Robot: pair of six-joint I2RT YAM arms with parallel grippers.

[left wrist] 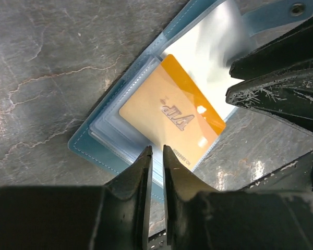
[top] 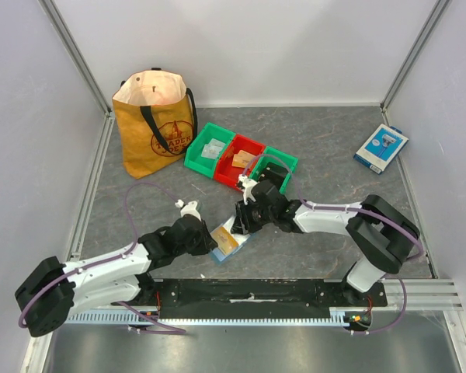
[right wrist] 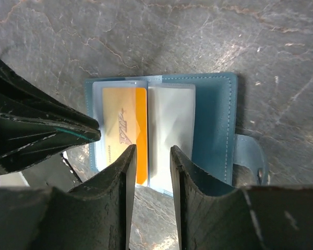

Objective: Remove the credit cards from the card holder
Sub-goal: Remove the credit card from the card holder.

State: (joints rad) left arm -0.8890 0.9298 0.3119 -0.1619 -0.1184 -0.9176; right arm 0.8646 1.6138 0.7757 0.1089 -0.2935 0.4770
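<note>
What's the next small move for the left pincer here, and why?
Probably ease the left pincer forward onto the near edge of the orange card, then close. The card sits in a clear sleeve of the open wallet, its corner just past the barely parted tips; the right pincer hovers open above.

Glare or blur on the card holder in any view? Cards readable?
Left wrist: small spots of white glare on the orange card in the dusty-blue bifold card holder; orange card print sharp. Right wrist: mild sheen only, print legible. Top external: holder tiny, no print readable.
</note>
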